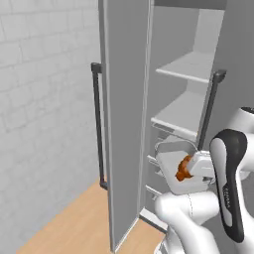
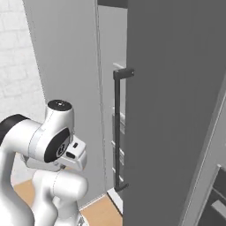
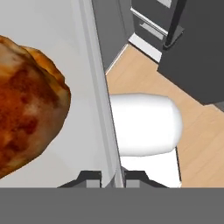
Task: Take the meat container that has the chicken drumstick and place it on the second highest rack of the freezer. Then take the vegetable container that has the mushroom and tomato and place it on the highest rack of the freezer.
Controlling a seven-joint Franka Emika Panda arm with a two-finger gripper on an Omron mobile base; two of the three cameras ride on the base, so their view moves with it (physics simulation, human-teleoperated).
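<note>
Gripper [image 3: 113, 177]: pinching tray [image 1: 171, 166] rim, drumstick [image 1: 184, 168] inside | Tray: before open freezer [image 1: 188, 99], below lower shelf [image 1: 181, 115] | Door handle [image 1: 208, 111]: just beside tray

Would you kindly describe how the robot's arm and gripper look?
The arm has rounded glossy white segments with dark black joint covers, one bearing small pale lettering. The gripper ends in two small dark finger tips. No cables show.
</note>
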